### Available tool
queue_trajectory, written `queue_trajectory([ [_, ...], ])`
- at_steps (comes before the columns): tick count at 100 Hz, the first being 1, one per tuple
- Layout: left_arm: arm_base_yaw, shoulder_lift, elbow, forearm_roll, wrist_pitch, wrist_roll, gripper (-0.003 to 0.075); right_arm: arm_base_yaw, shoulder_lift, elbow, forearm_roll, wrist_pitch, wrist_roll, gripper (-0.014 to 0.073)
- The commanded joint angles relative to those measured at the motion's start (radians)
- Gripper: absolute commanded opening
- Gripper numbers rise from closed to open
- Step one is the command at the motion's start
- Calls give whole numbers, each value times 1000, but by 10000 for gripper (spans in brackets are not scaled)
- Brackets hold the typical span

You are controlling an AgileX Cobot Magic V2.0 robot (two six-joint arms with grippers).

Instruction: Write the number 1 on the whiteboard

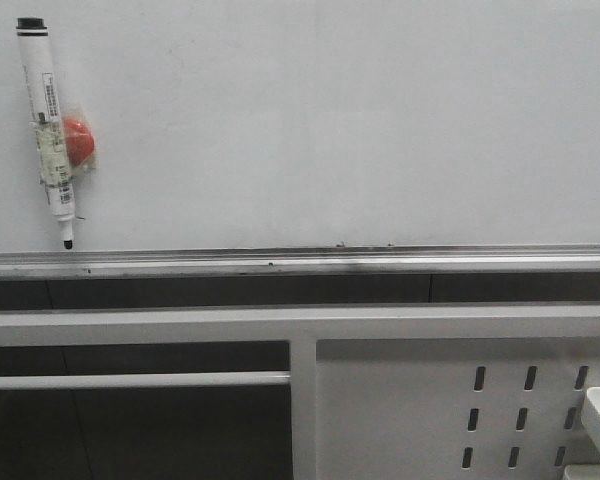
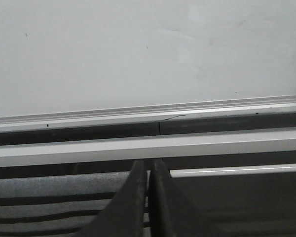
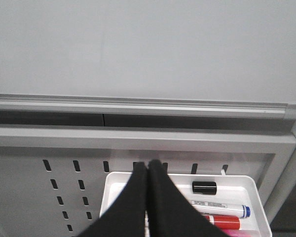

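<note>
Whiteboard (image 1: 330, 120) fills the upper front view, blank: no stroke yet. Marker (image 1: 48, 120) hangs uncapped at its left, beside a red magnet (image 1: 77, 142), above the rail (image 1: 300, 262). Left gripper (image 2: 148, 197) and right gripper (image 3: 148, 197) are both closed, empty. Risk: a closed-jaw approach could knock the marker off.

Whiteboard (image 2: 138, 54) filling the upper view, silver tray rail (image 2: 148, 112) along its lower edge, left gripper (image 2: 148, 170) below with black fingers (image 2: 133, 197) pressed together, empty.
</note>
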Motion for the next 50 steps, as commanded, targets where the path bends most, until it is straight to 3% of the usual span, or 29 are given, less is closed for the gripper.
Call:
queue_trajectory([
  [1,0,-22,36,-12,-53,-4,-20,-6,-23,14,3,-20,0,-69],
  [25,0,-22,36,-29,-125,-4,-20,-6,-23,14,3,-20,0,-69],
  [50,0,-22,36,-7,-467,-4,-20,-6,-23,14,3,-20,0,-69],
])
